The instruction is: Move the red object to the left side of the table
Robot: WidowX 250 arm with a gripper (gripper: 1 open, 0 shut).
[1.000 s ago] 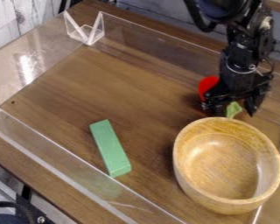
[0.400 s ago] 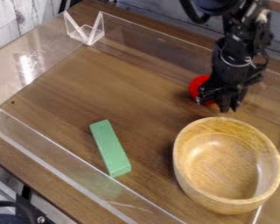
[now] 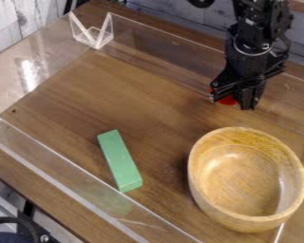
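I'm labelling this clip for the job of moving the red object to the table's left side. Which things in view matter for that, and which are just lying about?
Part of the job:
- red object, between the jaws
- gripper, shut on it
- table

Just lying about:
- green block
- wooden bowl
- clear acrylic stand, far corner

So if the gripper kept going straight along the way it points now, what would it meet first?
The gripper points steeply down, shut on the red object. Straight on, it would likely press that into the bare table just behind the wooden bowl; depth is unclear.

red object (image 3: 223, 93) seemingly in gripper (image 3: 242, 96)
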